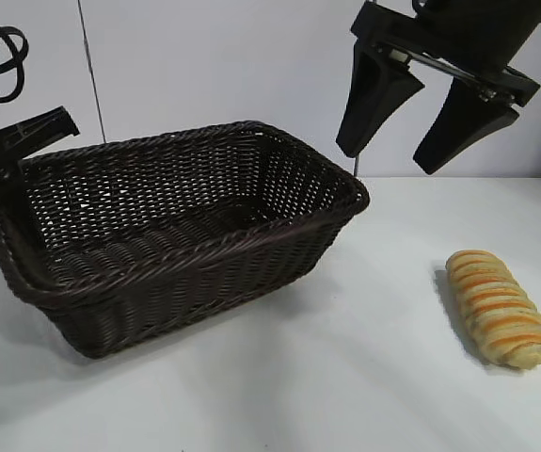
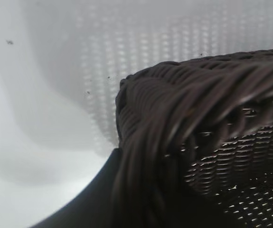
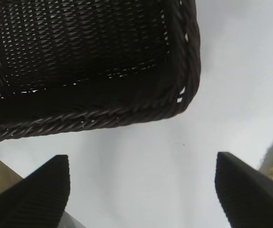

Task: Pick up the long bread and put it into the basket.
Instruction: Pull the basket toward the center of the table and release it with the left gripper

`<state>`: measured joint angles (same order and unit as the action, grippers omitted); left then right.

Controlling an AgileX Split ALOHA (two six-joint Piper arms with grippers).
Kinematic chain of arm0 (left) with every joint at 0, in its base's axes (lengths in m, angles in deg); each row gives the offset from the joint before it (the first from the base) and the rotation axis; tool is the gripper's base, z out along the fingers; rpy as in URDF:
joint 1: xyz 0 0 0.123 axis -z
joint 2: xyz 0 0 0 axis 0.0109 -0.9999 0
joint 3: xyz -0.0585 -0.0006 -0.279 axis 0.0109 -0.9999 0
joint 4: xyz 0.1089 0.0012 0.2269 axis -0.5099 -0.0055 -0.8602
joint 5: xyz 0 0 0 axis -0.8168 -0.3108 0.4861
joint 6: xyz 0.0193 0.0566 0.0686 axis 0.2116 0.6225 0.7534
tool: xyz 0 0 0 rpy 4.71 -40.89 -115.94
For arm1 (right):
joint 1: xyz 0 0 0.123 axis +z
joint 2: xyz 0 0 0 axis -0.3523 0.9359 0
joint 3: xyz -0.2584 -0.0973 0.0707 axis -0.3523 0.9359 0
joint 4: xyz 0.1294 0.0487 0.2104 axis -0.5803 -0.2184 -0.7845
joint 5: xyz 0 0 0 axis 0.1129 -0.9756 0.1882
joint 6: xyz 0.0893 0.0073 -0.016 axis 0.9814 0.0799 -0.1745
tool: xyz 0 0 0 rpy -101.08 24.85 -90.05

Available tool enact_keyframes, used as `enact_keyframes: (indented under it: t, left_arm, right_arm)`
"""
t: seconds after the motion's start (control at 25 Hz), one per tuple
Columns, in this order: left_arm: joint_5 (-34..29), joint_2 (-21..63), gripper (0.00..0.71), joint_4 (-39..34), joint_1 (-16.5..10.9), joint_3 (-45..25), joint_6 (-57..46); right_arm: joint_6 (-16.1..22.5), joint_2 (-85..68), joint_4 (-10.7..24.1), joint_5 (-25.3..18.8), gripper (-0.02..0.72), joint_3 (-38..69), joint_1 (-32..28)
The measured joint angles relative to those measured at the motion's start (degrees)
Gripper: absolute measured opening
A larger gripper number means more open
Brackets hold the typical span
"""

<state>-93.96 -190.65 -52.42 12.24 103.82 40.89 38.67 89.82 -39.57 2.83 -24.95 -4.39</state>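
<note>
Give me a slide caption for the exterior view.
Open right pincer hangs above the table, long bread lying right of the empty wicker basket.

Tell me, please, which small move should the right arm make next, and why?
Probably lower the open right gripper toward the long bread, shifting right. The loaf lies untouched on the table, outside the basket, whose left end the left gripper holds.

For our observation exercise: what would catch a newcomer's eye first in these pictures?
The dark wicker basket fills the table's left half, held at its left end by the left end effector. The striped long bread lies alone at right, and the right end effector hangs open above.
</note>
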Motion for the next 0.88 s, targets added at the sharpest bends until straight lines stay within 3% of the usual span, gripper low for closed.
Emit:
enact_keyframes:
  t: [0.4, 0.88]
  left_arm:
    - [-8.34, -4.94, 0.106, -0.81, 0.00, 10.33, 16.73]
    - [-8.11, -10.66, 0.106, -0.64, 0.00, 11.84, 18.30]
  right_arm:
    - [0.06, 0.00, 0.00, -0.07, 0.601, 0.00, 0.00]
    - [0.10, 0.00, 0.00, -0.07, 0.601, 0.00, 0.00]
